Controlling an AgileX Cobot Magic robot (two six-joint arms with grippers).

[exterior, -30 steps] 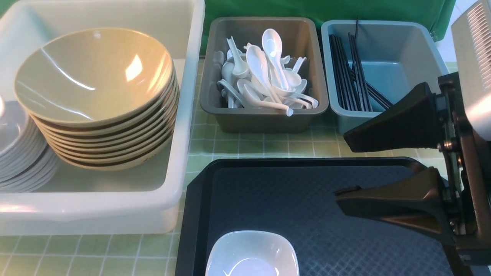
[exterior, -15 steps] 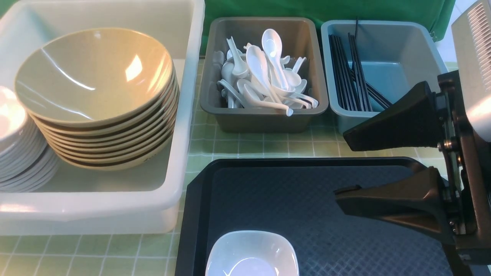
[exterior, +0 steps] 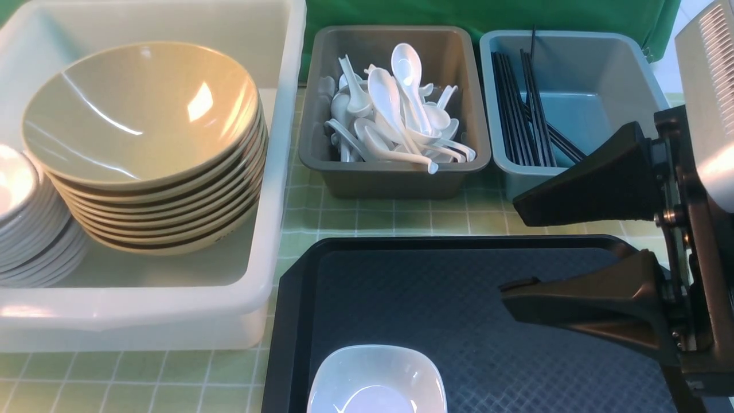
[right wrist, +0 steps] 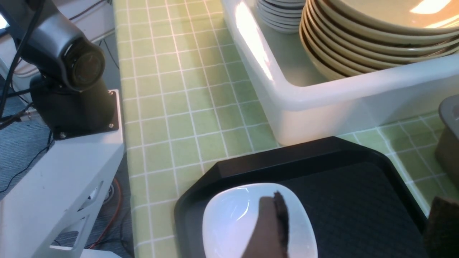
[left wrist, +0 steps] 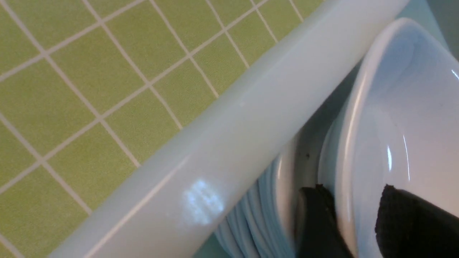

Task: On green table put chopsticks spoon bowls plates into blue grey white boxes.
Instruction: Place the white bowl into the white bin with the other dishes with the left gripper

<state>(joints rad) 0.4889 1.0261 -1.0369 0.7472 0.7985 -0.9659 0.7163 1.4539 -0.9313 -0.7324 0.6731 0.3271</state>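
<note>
The left gripper [left wrist: 353, 200] stands part-open astride the rim of the top white plate [left wrist: 405, 107]. One finger is inside the plate and the other is outside, down between the rim and the wall of the white box [left wrist: 251, 118]. The gap is wider than the rim, so it has no firm hold.

The outer finger has little room. I judge that a slanted lift could hook the rim and tip the plate off its stack [exterior: 23, 229], or knock it against the wall.

The right gripper [exterior: 510, 245] is spread wide and empty above the black tray [exterior: 459, 298]. The remaining white dish [exterior: 375, 381] lies below it, on the robot's side. Its glossy, shallow edge could slip from a grip that is off-centre.

Only the left wrist view shows the fingers at the plate. The front view shows no left gripper, only the stack's edge beside the tan bowls [exterior: 143, 115]. The right wrist view shows one finger crossing over the dish.
</note>
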